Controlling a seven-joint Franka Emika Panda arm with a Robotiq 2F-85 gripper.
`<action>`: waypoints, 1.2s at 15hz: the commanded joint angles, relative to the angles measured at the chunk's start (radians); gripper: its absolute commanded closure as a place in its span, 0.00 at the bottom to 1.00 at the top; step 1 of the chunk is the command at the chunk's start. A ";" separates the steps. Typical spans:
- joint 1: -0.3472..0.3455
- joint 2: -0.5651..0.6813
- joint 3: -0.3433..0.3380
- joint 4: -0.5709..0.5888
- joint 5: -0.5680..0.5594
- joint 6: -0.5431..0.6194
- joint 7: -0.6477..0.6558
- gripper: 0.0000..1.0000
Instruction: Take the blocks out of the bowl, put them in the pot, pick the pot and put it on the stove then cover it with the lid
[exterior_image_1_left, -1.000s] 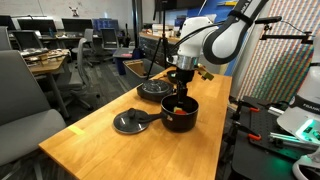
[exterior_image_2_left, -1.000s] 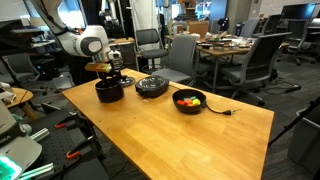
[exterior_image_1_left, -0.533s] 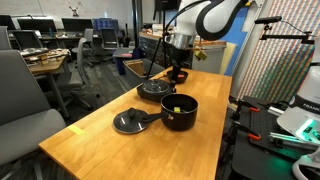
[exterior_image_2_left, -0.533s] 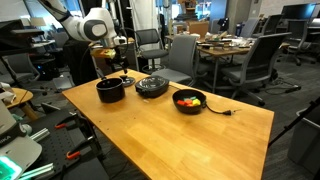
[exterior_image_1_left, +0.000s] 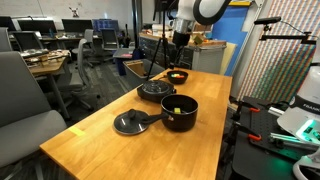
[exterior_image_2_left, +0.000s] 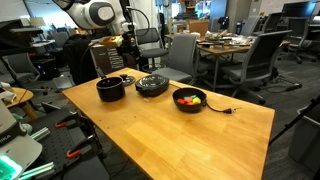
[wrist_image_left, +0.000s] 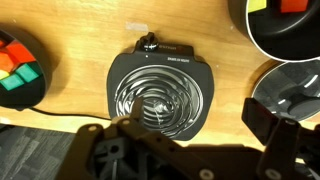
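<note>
My gripper (wrist_image_left: 195, 130) hangs open and empty, high above the stove (wrist_image_left: 160, 95), a black burner with a coil. In both exterior views it (exterior_image_1_left: 181, 38) (exterior_image_2_left: 127, 43) is well above the table. The dark bowl (wrist_image_left: 15, 72) (exterior_image_2_left: 188, 101) (exterior_image_1_left: 177, 76) still holds several coloured blocks (wrist_image_left: 12, 68). The black pot (exterior_image_1_left: 179, 113) (exterior_image_2_left: 110, 89) (wrist_image_left: 285, 30) holds a yellow block (exterior_image_1_left: 177, 100) and a red one (wrist_image_left: 295, 5). The grey lid (exterior_image_1_left: 128, 122) (wrist_image_left: 295, 92) lies flat beside the pot.
All items sit on a wooden table (exterior_image_2_left: 170, 135). A black cord (exterior_image_2_left: 222, 110) runs along the tabletop past the bowl. Office chairs (exterior_image_2_left: 182, 55) stand behind the table, and a grey chair (exterior_image_1_left: 25, 100) is at its near end. Lab gear (exterior_image_1_left: 285, 120) sits beside the table edge.
The gripper has lifted out of the pot, opened fully, and moved up and across to above the stove. A yellow block now shows in the pot.
</note>
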 joint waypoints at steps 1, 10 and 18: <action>-0.036 0.066 -0.053 0.068 -0.123 0.059 0.159 0.00; -0.208 0.166 -0.214 0.225 0.037 -0.008 0.124 0.00; -0.254 0.394 -0.240 0.443 0.174 0.007 0.258 0.00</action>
